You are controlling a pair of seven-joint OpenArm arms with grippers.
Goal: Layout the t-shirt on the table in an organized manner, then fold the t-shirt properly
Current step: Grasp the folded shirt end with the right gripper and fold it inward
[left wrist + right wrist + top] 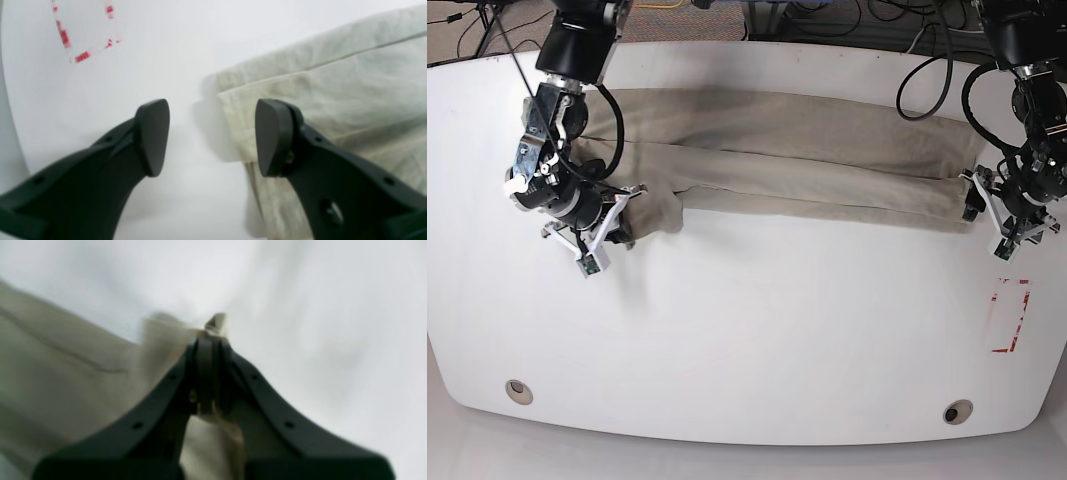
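Observation:
The beige-grey t-shirt [797,160] lies as a long folded band across the far half of the white table [757,330]. In the left wrist view my left gripper [211,136] is open just above the table, one finger over bare table and the other over the t-shirt's [333,100] folded end. In the base view the left gripper [983,212] is at that band's right end. My right gripper [208,343] is shut on a corner of the t-shirt [66,373]; the image is blurred. The base view has the right gripper [617,222] at the band's left end.
A red-outlined rectangle mark [1010,315] sits on the table near the right edge, also at the top left of the left wrist view as a red mark [83,33]. Two round grommet holes [519,391] [958,411] lie near the front edge. Cables run behind the table.

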